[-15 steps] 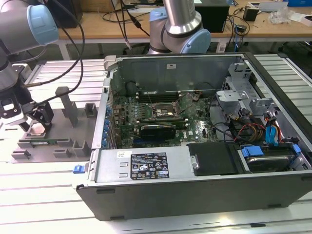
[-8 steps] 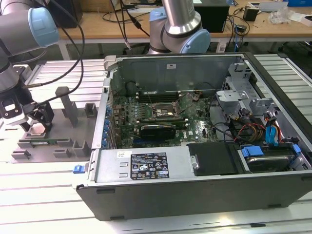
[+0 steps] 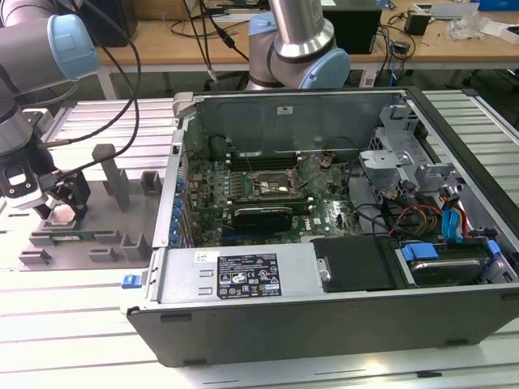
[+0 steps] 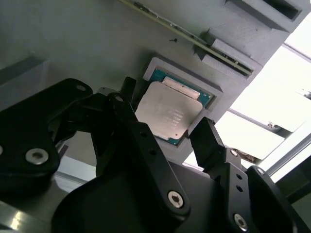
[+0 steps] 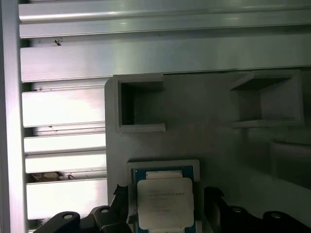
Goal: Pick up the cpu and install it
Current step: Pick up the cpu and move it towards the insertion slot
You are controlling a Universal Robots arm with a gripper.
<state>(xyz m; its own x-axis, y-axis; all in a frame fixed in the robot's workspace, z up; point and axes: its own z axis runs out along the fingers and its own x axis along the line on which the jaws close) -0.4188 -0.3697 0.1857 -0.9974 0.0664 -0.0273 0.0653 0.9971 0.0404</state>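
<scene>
Misalignment was the risk: the tool (image 3: 65,203), at the exterior view's left edge, stood wide astride the cpu (image 4: 167,114), which lay flat in its gray fixture pocket (image 4: 154,65). Closing off-centre could have tilted it or jammed it against the pocket's rim.

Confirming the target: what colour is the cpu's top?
The cpu top is shiny silver, teal-edged; clearest in the second wrist view.

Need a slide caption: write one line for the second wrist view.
Open gripper straddles the cpu, which lies flat in its pocket on the gray fixture, not yet grasped.
</scene>
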